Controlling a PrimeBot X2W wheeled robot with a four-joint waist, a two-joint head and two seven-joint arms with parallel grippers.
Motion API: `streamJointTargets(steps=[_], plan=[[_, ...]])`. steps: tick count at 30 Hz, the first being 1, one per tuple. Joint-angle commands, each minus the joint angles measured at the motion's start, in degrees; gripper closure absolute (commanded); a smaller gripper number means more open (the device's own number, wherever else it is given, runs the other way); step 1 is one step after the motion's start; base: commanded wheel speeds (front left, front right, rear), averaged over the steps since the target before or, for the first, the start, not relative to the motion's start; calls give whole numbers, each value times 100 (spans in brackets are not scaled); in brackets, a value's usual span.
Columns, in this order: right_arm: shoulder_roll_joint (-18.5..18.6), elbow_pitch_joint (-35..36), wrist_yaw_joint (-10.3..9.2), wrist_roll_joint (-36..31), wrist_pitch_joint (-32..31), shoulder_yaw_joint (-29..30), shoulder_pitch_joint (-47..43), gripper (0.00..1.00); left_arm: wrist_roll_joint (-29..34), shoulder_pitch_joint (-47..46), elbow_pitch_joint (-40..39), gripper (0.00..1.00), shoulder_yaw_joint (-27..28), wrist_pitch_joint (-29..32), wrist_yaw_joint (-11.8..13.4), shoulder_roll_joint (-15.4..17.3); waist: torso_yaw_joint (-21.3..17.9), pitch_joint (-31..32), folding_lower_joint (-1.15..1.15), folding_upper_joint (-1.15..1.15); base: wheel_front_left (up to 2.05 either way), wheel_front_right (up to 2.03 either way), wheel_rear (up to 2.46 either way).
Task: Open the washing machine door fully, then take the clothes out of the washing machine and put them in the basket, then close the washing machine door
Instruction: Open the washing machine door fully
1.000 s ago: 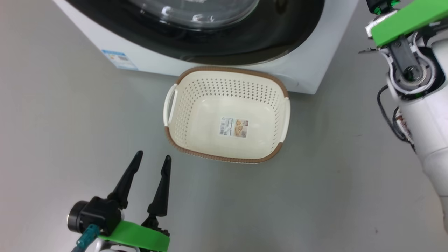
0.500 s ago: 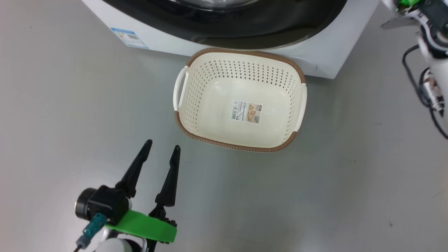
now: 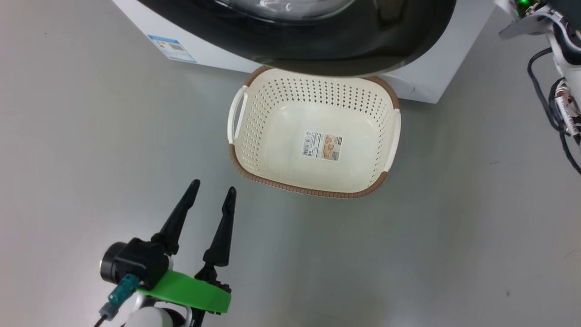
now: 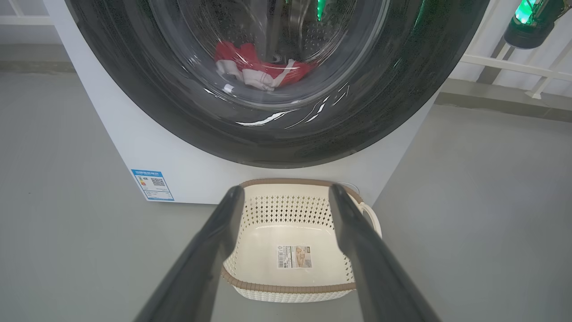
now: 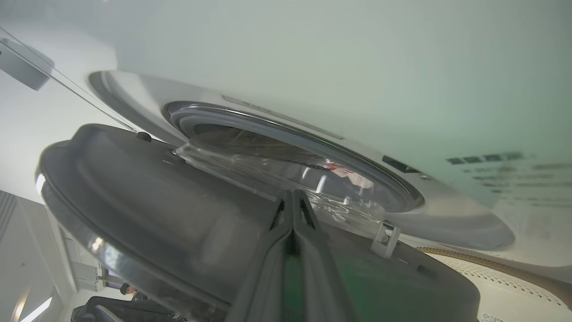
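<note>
Judging from how things lie, the task is in its first step: the washing machine door (image 5: 147, 210) stands ajar, its glass bowl drawn clear of the grey rubber ring (image 5: 196, 114), but it is far from fully open. In the head view its black rim overhangs the far edge of the basket (image 3: 268, 113). The red clothes (image 4: 261, 74) lie inside the washing machine (image 4: 134, 147), seen through the door glass in the left wrist view. The basket sits empty on the grey floor (image 3: 408, 250), just in front of the machine, with only its paper label on the bottom. So the rest of the door's swing, the unloading and the closing are all left to do. The right gripper (image 5: 292, 193) has its fingers pressed together with nothing between them. It points into the gap behind the door, along the door's inner face — it looks to be bearing on that face, though actual contact cannot be made out. The left gripper (image 3: 213, 185) is held high above the floor, near the basket, fingers spread wide and empty — touching nothing.
</note>
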State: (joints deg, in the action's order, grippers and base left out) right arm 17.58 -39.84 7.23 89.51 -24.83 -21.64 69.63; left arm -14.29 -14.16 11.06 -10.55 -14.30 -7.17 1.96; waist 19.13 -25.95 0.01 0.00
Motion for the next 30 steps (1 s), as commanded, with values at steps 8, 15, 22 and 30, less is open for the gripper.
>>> streamJointTargets(steps=[8, 15, 22, 30], plan=[[-341, 377, 25, 108, -245, -228, -507, 100, 82, 59, -108, 0, 284, -70, -31, 92, -143, 331, -1, 0, 0, 0, 0], [-472, 542, 25, 202, -439, -346, -973, 100, 166, 231, -112, 0, 363, -70, -32, 92, -260, 613, -1, 0, 0, 0, 0], [-632, 750, 25, 341, -641, -405, -1423, 100, 232, 398, -133, 0, 435, -70, -32, 92, -338, 860, -1, 0, 0, 0, 0], [-762, 961, 25, 386, -835, -487, -1768, 100, 265, 538, -166, 0, 508, -70, -32, 92, -371, 1018, -1, 0, 0, 0, 0]])
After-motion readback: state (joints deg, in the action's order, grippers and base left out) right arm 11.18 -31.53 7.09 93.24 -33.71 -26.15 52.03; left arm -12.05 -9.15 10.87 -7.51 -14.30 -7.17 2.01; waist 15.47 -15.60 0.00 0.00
